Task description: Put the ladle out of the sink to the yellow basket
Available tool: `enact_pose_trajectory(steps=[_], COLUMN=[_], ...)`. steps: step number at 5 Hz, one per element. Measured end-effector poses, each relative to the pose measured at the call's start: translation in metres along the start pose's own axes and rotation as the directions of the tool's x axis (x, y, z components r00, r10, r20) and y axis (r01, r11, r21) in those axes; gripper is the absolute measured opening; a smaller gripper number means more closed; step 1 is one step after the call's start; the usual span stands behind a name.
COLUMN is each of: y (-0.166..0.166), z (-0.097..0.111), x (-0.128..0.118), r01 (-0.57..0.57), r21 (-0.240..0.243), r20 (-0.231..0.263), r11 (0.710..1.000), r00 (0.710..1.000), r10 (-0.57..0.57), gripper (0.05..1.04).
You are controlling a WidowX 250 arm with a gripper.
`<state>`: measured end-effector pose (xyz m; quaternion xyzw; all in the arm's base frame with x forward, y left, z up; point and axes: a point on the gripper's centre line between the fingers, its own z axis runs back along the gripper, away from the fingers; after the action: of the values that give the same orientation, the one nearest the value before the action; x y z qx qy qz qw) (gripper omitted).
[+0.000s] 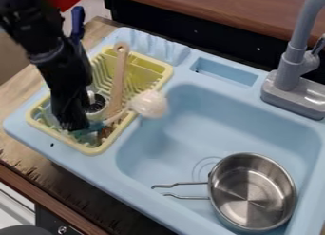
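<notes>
- Where the black arm (57,63) comes down from the upper left, its claw (75,127) hangs over the near-left part of the yellow basket (167,71), low among the things in it.
- Whether the claw is spread, pressed together or pinching the ladle, I cannot tell.
- The ladle (149,104) lies across the basket's sink-side rim: its pale, rounded head is out past the rim, above the edge of the sink, and its thin shaft runs back over the basket to a teal handle right by the claw.
- A wooden utensil (119,72) leans in the basket, its holed end up on the far rim and its lower part beside the ladle's shaft.
- Between that utensil and the arm is a round white item (96,103) with a dark middle.
- A shiny steel pot (254,191) sits in the light blue sink (171,134), near the lower right, its 2 wire handle rods pointing left.
- The grey faucet (292,63) stands at the sink's upper right corner, and the wooden bench (19,105) shows along the left.
</notes>
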<state>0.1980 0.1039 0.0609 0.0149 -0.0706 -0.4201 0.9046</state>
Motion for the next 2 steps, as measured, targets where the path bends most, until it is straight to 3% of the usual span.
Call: enact_pose_trajectory(steps=[1, 2], y=[-0.0035, -0.0045], z=[0.005, 0.0088], x=[0.0005, 0.0039], r01=[0.007, -0.008], r21=[-0.048, -0.074], r20=[-0.01, -0.007], r11=[0.999, 0.997], r00=[1.0, 1.0], r10=[-0.008, 0.007], gripper=[0.984, 0.997])
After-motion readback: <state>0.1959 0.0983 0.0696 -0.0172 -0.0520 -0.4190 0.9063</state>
